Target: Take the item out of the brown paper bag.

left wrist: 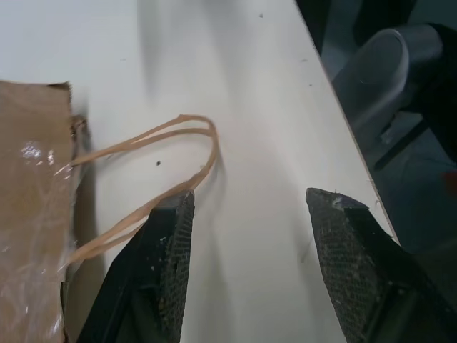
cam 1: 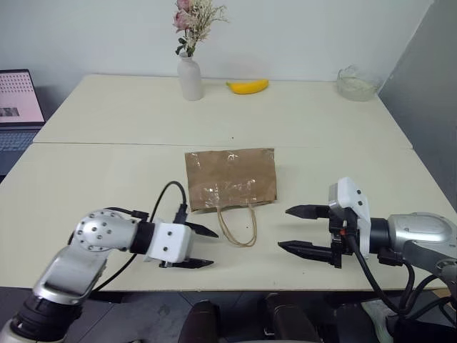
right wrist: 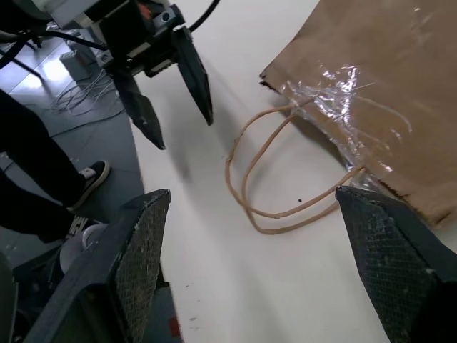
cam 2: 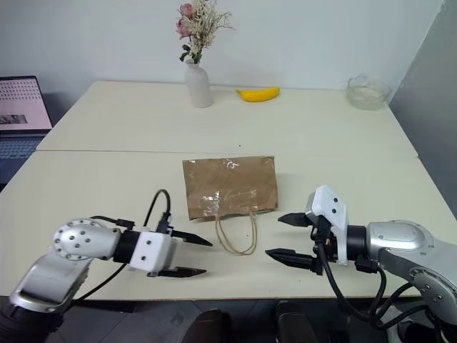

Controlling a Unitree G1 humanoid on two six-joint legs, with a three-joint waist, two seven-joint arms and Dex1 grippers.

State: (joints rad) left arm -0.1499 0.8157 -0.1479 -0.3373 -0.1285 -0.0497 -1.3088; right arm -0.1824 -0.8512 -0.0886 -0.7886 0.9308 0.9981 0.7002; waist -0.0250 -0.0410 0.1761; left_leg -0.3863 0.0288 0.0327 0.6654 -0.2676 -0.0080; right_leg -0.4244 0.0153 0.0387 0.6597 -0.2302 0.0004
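the brown paper bag [cam 1: 230, 179] is laid flat near the front of the table [cam 1: 107, 121], its twine handles [cam 1: 238, 225] trailing toward the edge. the item cannot be made out and is judged to be inside. the left gripper [cam 1: 203, 247] and right gripper [cam 1: 298, 229] are held open and empty on either side of the handles. if only twine is pinched, the bag could be dragged off the edge.

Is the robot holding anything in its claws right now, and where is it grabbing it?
Nothing is held. The left gripper and right gripper are both open, either side of the brown paper bag's twine handles, touching neither.
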